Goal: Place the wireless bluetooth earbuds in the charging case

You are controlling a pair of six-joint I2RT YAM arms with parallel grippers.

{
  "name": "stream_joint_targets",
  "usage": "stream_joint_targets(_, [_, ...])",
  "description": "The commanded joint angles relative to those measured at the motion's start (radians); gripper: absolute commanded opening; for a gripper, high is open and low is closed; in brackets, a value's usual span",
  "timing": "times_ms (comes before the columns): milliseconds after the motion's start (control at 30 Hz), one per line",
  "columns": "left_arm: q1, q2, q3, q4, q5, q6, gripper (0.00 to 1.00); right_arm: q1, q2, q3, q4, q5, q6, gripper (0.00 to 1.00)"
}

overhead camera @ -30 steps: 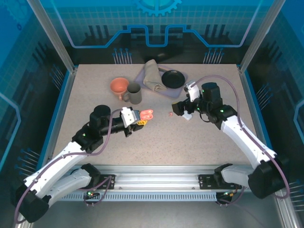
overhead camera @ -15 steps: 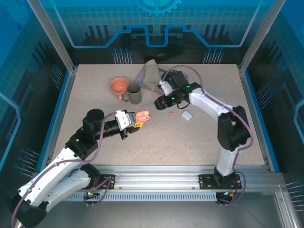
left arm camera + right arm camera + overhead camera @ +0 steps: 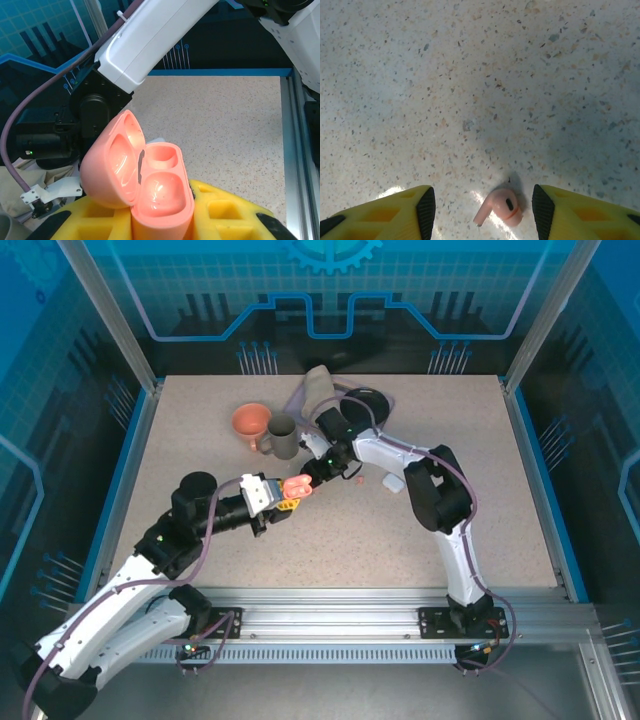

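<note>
My left gripper is shut on the salmon-pink charging case, held off the table with its lid swung open to the left. Both wells of the case look hollow. My right gripper hangs just right of the case, low over the table. Its yellow, black-padded fingertips stand apart. One pink earbud lies flat on the table between them, touching neither pad. A small pink earbud shows on the table right of the case.
At the back stand an orange mug, a grey mug, a folded cloth and a black dish. A white case lies beside the right arm's forearm.
The right arm has swung left from the white case to the table's centre, beside the pink case, and its jaws have narrowed. The left gripper has shifted slightly, still gripping the case.
</note>
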Motion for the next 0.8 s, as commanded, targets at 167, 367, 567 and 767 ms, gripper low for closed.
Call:
stream_joint_targets(167, [-0.008,-0.008,-0.016,0.002,-0.008,-0.022,0.00,0.011,0.070,0.070,-0.072,-0.022,-0.012,0.56])
stream_joint_targets(367, [-0.008,-0.001,-0.013,-0.001,-0.010,-0.025,0.00,0.018,0.074,0.064,-0.094,-0.040,-0.016,0.52])
stream_joint_targets(567, [-0.007,0.004,-0.010,-0.006,-0.011,-0.025,0.00,0.027,0.047,0.029,-0.102,-0.031,-0.020,0.48])
stream_joint_targets(767, [-0.008,0.010,-0.008,-0.002,-0.010,-0.025,0.00,0.033,0.010,-0.008,-0.102,-0.030,-0.019,0.46])
